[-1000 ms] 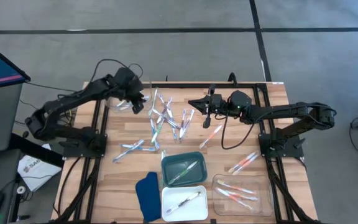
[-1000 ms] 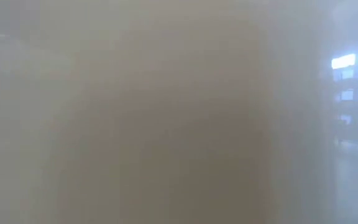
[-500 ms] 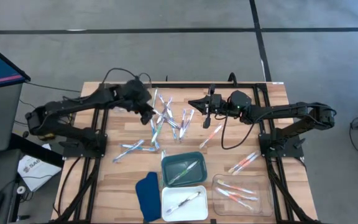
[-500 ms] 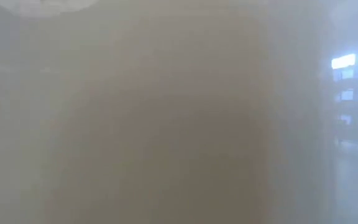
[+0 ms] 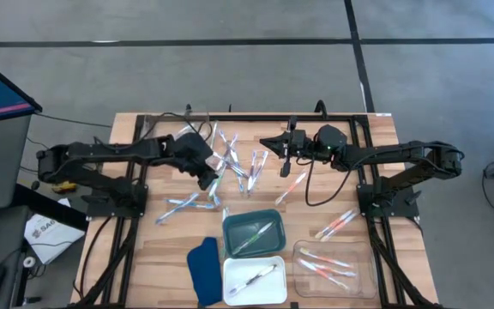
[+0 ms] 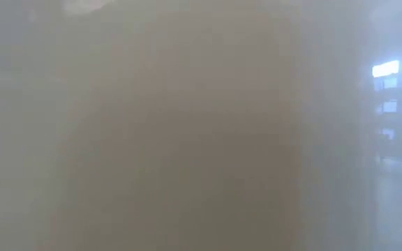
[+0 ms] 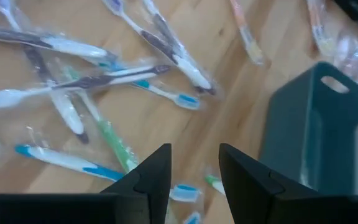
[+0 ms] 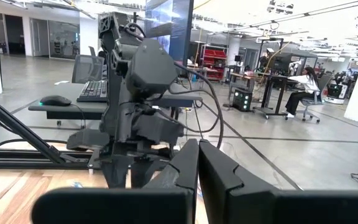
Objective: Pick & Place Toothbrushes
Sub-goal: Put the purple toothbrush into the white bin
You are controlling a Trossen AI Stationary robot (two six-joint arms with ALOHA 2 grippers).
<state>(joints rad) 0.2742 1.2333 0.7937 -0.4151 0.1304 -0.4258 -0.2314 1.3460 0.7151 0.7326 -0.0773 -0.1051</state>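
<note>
Left tool (image 5: 207, 178): we see it low over the near edge of the toothbrush pile, its two dark fingers (image 7: 156, 176) standing apart with nothing between them.
Right tool (image 5: 268, 142): we find it parked above the far side of the worktop (image 5: 158, 255), fingers pressed together, holding nothing.
Toothbrushes (image 5: 230, 163): we count a loose, crossing heap in clear wrappers mid-worktop, just ahead of the left tool; a green one (image 7: 114, 142) runs straight toward the gap between its fingers, a blue one (image 7: 61, 160) lies just beside it.
Already sorted: we spot one brush in the green tray (image 5: 271, 243), one in the white tray (image 5: 234, 293), several in the clear tray (image 5: 367, 279).
Risk, double pick: we reckon overlapping handles could let the fingers close on two brushes at once.
Risk, slip: we judge the slick wrappers may let a thin handle squirt out or twist as the fingers close.
Risk, scatter: we think a low approach could nudge neighbours across the worktop.
Low view: we get only haze, so no help there.
</note>
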